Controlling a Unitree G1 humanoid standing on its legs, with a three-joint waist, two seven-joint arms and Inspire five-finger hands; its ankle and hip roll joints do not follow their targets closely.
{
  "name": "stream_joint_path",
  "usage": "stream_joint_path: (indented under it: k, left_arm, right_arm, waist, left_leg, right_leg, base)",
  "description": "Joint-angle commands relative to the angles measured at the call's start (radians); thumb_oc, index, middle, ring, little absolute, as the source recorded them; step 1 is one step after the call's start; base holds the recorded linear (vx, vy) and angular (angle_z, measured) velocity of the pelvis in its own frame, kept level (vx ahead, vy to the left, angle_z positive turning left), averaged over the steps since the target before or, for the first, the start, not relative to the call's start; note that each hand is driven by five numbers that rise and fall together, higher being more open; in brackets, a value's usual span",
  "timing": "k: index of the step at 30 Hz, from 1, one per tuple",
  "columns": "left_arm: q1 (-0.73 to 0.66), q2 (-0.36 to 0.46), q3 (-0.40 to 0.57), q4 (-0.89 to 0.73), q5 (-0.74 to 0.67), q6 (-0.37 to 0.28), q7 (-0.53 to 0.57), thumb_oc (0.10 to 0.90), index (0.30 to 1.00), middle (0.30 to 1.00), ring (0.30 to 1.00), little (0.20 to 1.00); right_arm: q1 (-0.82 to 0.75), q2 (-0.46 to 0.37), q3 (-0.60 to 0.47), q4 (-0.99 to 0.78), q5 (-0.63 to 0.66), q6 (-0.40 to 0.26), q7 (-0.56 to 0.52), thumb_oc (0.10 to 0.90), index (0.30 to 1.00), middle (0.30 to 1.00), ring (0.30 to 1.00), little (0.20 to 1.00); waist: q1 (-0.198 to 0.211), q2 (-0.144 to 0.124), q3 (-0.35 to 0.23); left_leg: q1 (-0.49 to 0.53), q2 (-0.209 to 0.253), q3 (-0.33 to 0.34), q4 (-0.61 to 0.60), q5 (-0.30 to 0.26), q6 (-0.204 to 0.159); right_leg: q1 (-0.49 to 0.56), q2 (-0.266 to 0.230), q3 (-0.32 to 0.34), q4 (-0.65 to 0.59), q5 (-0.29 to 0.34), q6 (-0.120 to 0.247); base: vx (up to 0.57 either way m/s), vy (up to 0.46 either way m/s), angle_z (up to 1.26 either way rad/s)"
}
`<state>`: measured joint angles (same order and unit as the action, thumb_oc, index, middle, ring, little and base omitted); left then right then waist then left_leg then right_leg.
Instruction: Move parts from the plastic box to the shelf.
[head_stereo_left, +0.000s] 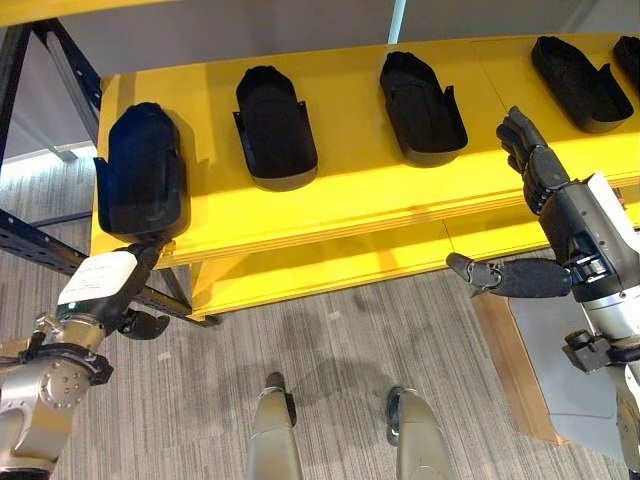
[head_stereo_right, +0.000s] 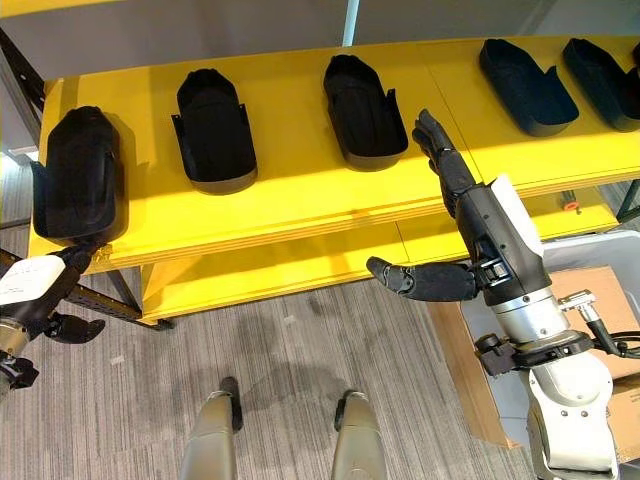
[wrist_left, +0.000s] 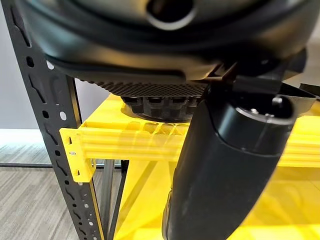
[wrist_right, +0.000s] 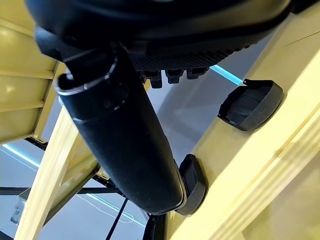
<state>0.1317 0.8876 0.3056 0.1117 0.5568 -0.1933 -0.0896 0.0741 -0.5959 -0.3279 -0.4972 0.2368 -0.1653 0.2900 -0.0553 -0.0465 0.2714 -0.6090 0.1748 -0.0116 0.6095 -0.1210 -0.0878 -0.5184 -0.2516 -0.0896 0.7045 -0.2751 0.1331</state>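
Observation:
Several black moulded parts lie in a row on the yellow shelf (head_stereo_left: 350, 190). The leftmost part (head_stereo_left: 140, 170) rests at the shelf's front left corner. My left hand (head_stereo_left: 108, 288) is just below it, open, with straight fingers reaching up to the part's near end and the thumb spread out below. My right hand (head_stereo_right: 448, 165) is open at the shelf's front edge, fingers pointing up beside the third part (head_stereo_right: 362, 110) without touching it, thumb stuck out sideways. Past it, the right wrist view shows two parts (wrist_right: 250, 104) resting on the shelf.
A black steel upright (wrist_left: 50, 100) and a sloping brace (head_stereo_left: 40, 250) frame the shelf's left end. A lower yellow level (head_stereo_left: 320, 265) sits under the top board. On the floor at the right are a cardboard box (head_stereo_right: 600, 290) and a grey sheet (head_stereo_left: 560, 370).

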Motion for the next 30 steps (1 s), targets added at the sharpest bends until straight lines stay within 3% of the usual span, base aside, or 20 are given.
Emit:
stream_joint_path:
  k: [1, 30]
  left_arm:
    - [-0.114, 0.11, 0.05, 0.001, -0.014, 0.006, 0.09, 0.9, 1.0, 1.0, 1.0, 1.0]
    - [-0.248, 0.164, -0.003, 0.07, -0.025, 0.027, 0.115, 0.9, 1.0, 1.0, 1.0, 1.0]
  right_arm:
    - [-0.127, -0.034, -0.024, -0.044, 0.039, -0.08, -0.048, 0.9, 1.0, 1.0, 1.0, 1.0]
    - [-0.113, -0.038, -0.025, -0.042, 0.041, -0.082, -0.046, 0.9, 1.0, 1.0, 1.0, 1.0]
  waist:
    - [-0.024, 0.006, -0.022]
    - [-0.041, 0.004, -0.032]
  left_leg:
    - [0.035, -0.025, 0.026, 0.008, -0.072, 0.069]
    - [0.038, -0.018, 0.029, 0.007, -0.075, 0.066]
  right_leg:
    - [0.052, 0.05, -0.011, -0.025, -0.027, -0.073]
    - [0.048, 0.055, -0.006, -0.025, -0.03, -0.071]
  base:
    - [0.0, 0.0, 0.0]
    - [0.0, 0.0, 0.0]
